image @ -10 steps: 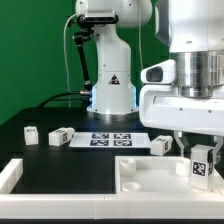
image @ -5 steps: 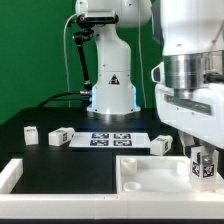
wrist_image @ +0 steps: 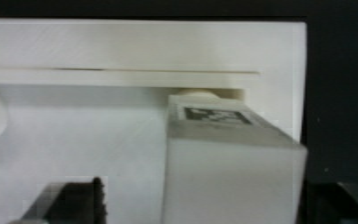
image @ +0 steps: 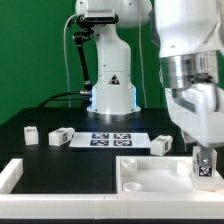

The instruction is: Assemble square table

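Observation:
The square table's top, a large flat white slab (image: pixel 150 172), lies at the front of the exterior view and fills the wrist view (wrist_image: pixel 87 110). One white leg (image: pixel 204 164) with a black-and-white tag stands on the slab's corner at the exterior view's right; in the wrist view the leg (wrist_image: pixel 233 160) lies between my fingers. My gripper (image: pixel 204 160) (wrist_image: pixel 202 205) straddles this leg. The dark finger (wrist_image: pixel 78 200) on one side stands clear of the leg, so the jaws look open. Three more legs (image: pixel 31 133) (image: pixel 60 136) (image: pixel 160 144) lie on the black table.
The marker board (image: pixel 112 139) lies behind the slab, before the robot's base (image: pixel 112 95). A white rail frame (image: pixel 10 176) edges the table at the exterior view's front left.
My hand has turned about the upright leg and shifted slightly. The leg stays on the slab's corner.

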Controlling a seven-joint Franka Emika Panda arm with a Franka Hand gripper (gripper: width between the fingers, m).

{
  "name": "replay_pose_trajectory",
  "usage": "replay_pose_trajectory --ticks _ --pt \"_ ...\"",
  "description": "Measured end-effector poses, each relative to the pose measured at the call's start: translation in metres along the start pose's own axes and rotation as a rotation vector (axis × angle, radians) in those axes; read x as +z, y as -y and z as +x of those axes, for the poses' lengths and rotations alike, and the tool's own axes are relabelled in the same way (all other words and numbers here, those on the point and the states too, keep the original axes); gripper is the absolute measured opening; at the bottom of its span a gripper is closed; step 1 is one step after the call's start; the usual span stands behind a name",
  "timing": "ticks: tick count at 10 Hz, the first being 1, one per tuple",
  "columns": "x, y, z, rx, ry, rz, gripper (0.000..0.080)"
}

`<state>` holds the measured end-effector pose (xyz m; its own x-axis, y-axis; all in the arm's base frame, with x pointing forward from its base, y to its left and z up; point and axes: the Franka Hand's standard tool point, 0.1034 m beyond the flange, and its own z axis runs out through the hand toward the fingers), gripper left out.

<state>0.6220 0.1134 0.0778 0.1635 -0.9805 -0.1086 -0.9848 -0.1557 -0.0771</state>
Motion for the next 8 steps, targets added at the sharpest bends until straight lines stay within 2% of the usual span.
replay_pose_trajectory --ticks 1,2,6,8 --pt "0.0003 0.0028 -0.0021 -0.143 -0.010 -0.003 0.0612" --pt "0.0000 0.0028 -0.0028 -0.259 -0.015 -0.011 0.0642" --pt "0.0002 0.0024 -0.0008 -0.497 -0.017 -0.014 0.0649" --pt "0.0003 0.0037 -0.0093 -0.875 -0.061 -0.046 0.0649"
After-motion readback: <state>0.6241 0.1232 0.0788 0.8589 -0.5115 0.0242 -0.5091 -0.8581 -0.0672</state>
